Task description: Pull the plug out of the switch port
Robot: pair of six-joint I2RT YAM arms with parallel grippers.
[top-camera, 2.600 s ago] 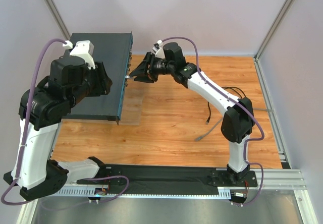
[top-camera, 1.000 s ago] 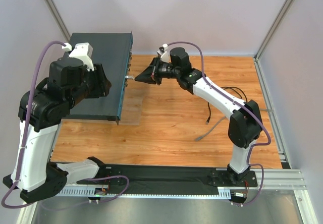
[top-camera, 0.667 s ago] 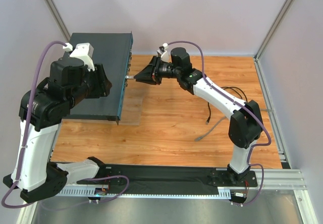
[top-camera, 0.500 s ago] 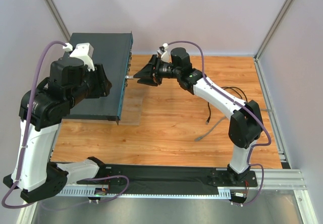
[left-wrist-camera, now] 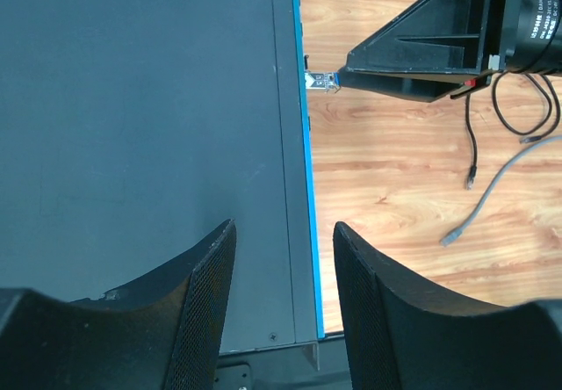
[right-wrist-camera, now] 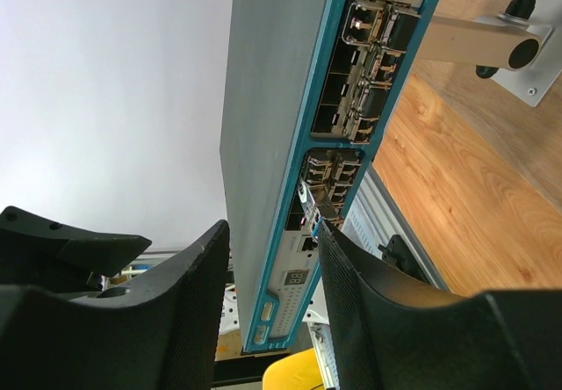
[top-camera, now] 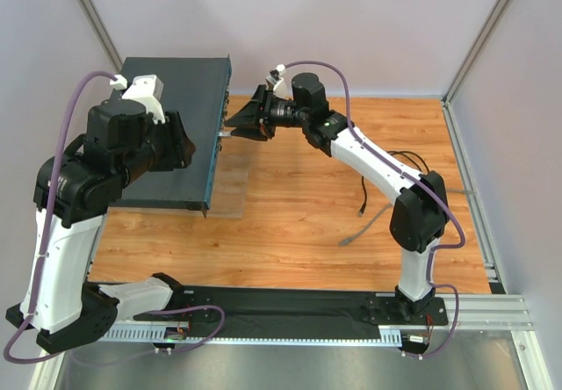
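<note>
The switch (top-camera: 189,83) sits at the rear left of the worktop (top-camera: 307,205), its thin teal front face (right-wrist-camera: 351,126) turned toward the open middle. The plug (left-wrist-camera: 321,81) is a small silver and blue stub that projects from one socket in that face. It is judged rigid, light and smooth-sided, and probably held by a latch, so it calls for a firm pinch on the two flat sides of the exposed stub. There is little length to grip. The pull should run straight out along the socket axis — any sideways load risks the neighbouring sockets. The right hand (right-wrist-camera: 272,232) is lined up with the stub, with its tips just at the outer end. Its fingers stand apart with nothing between them. The left hand (left-wrist-camera: 283,241) hangs over the switch near the front edge, likewise spread and holding nothing. Whether it presses on the lid cannot be told. The box looks heavy and stiff, yet it may slide under a hard pull. Clear wood lies in front of the face for withdrawal — a grey cable (left-wrist-camera: 492,197) and a black cable (left-wrist-camera: 470,144) lie loose, well apart to the right.
</note>
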